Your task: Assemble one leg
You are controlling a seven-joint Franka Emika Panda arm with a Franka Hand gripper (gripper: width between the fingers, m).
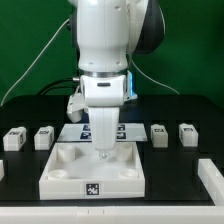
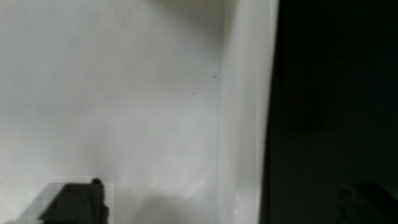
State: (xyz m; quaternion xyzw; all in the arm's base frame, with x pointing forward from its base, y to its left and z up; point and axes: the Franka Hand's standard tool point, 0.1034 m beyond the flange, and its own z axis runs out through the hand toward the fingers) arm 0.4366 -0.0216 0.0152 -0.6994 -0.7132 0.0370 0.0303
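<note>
The large white square tabletop (image 1: 70,172) lies flat at the front, with a tag on its near side. My gripper (image 1: 103,152) points straight down at the tabletop's far edge, near the middle. In the wrist view the white tabletop (image 2: 125,100) fills most of the picture and ends at a straight edge against the dark table. One dark fingertip (image 2: 71,205) stands over the white side, and the other is faint over the dark side. The jaws are apart and hold nothing. Several small white legs lie in a row: two on the exterior view's left (image 1: 14,138) (image 1: 44,137), two on the right (image 1: 158,133) (image 1: 187,132).
The marker board (image 1: 72,130) lies behind the tabletop, partly hidden by the arm. A white block (image 1: 212,180) stands at the front right and another white piece (image 1: 2,170) at the left edge. A cable runs across the back of the black table.
</note>
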